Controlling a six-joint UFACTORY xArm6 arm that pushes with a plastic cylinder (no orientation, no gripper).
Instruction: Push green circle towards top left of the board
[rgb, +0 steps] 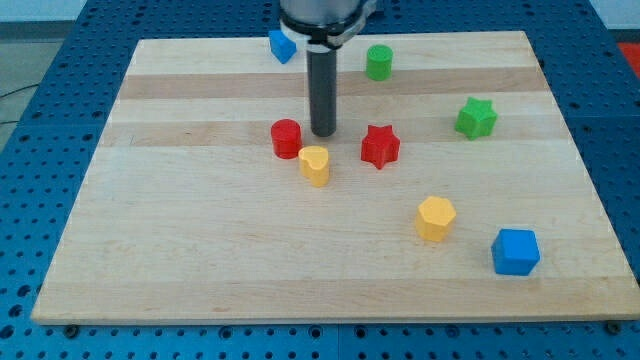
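Note:
The green circle is a short green cylinder near the view's top, right of centre. My tip rests on the board well below and left of it, apart from it. The tip stands between the red cylinder on its left and the red star on its right, just above the yellow heart. It touches none of them that I can tell.
A blue block sits at the top edge, left of the rod. A green star is at the right. A yellow hexagon and a blue cube lie at the lower right. The wooden board lies on a blue perforated table.

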